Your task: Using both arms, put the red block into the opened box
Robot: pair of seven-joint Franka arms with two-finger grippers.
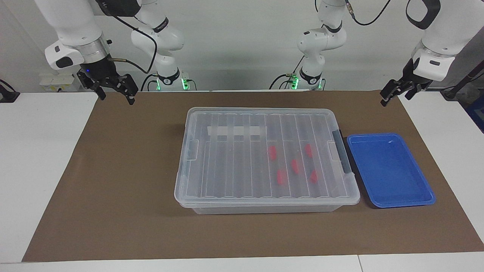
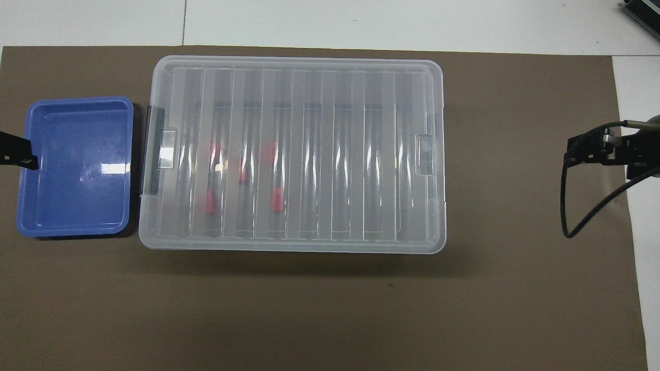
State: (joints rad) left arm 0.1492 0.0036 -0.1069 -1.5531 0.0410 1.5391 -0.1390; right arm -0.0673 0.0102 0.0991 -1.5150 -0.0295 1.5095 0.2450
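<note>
The right gripper [image 1: 115, 91] hangs raised with its jaws spread wide and empty, above the tabletop's corner at the right arm's end. The left gripper [image 1: 391, 92] hangs raised, jaws apart and empty, above the corner at the left arm's end.

You get one high camera facing the robots from twelve o'clock, one steep overhead from six; both share the box [image 1: 264, 158] [image 2: 294, 154].
</note>
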